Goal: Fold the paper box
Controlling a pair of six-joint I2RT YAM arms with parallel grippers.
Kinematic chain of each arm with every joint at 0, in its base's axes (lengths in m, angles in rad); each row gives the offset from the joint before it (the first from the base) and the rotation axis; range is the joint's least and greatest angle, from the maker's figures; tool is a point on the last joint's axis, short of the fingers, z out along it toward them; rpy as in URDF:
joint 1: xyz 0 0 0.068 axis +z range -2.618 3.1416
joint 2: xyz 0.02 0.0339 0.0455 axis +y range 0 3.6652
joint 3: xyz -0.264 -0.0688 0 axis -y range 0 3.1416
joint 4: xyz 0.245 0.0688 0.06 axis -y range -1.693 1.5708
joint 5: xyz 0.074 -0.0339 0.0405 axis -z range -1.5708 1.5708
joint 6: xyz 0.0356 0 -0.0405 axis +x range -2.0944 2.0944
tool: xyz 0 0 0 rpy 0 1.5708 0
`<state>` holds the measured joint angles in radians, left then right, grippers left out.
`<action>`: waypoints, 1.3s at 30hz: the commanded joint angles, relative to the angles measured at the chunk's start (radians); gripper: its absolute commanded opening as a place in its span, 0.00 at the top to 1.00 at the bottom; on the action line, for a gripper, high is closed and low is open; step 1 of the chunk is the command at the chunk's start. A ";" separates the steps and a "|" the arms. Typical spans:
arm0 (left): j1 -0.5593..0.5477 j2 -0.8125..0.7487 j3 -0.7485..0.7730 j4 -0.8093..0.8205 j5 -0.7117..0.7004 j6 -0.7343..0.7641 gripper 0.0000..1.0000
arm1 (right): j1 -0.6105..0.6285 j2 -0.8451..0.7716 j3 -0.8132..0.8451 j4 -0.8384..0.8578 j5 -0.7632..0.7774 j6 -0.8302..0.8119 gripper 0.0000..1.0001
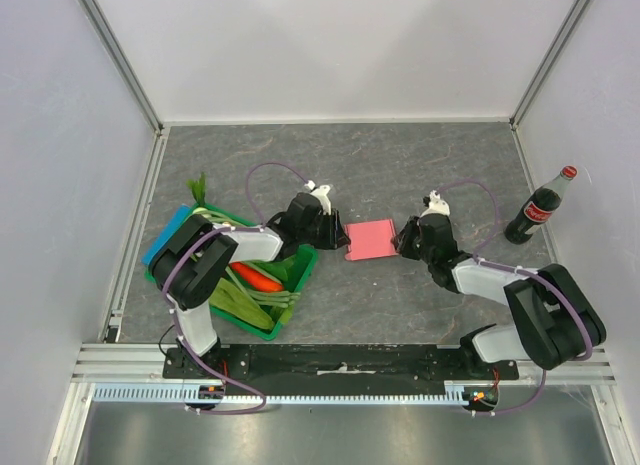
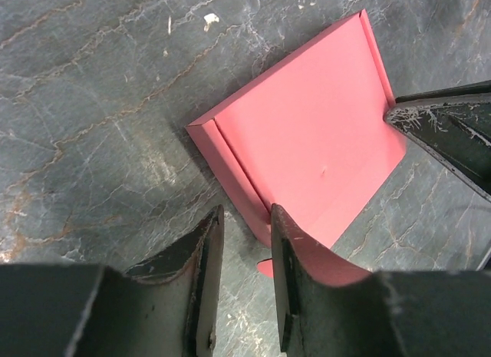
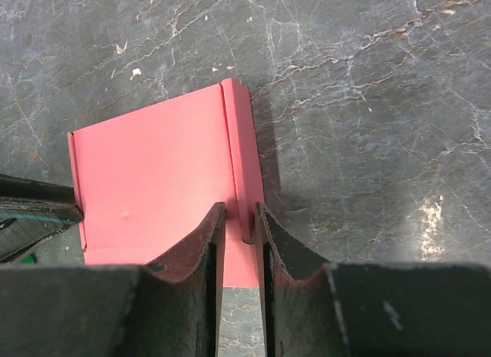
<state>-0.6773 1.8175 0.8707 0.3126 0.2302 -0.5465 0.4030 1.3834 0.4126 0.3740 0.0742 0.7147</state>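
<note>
The pink paper box [image 1: 370, 239] lies flat on the dark table between my two grippers, with narrow side flaps raised along its left and right edges. My left gripper [image 1: 337, 231] is at the box's left edge. In the left wrist view [image 2: 244, 219] its jaws stand a narrow gap apart with table and a bit of the box between them, and one finger [image 2: 285, 242] rests over the box's [image 2: 307, 134] edge flap. My right gripper [image 1: 404, 237] is at the right edge. In the right wrist view [image 3: 239, 219] its jaws are nearly together around the raised side flap [image 3: 242, 142].
A green crate [image 1: 262, 330] of vegetables sits at the left, under the left arm. A cola bottle [image 1: 540, 205] stands at the right near the wall. White walls enclose the table on three sides.
</note>
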 commanded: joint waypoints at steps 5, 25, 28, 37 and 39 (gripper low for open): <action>-0.001 0.023 0.040 -0.089 -0.029 0.033 0.66 | -0.094 -0.021 0.123 -0.214 -0.137 -0.084 0.61; 0.016 -0.075 0.079 -0.158 0.003 -0.024 0.25 | -0.199 0.175 0.130 -0.156 -0.251 -0.069 0.85; 0.031 -0.099 0.074 -0.144 0.049 -0.069 0.16 | -0.227 0.203 0.126 -0.149 -0.286 -0.070 0.87; 0.047 0.001 0.057 0.099 0.208 -0.297 0.13 | -0.270 0.218 0.135 -0.152 -0.321 -0.041 0.89; 0.047 0.034 0.062 0.138 0.210 -0.349 0.12 | -0.270 0.221 0.135 -0.149 -0.324 -0.043 0.89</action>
<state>-0.6323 1.7767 0.9302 0.2970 0.3565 -0.7357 0.1471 1.5547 0.5694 0.3141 -0.2951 0.6952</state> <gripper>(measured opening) 0.870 0.115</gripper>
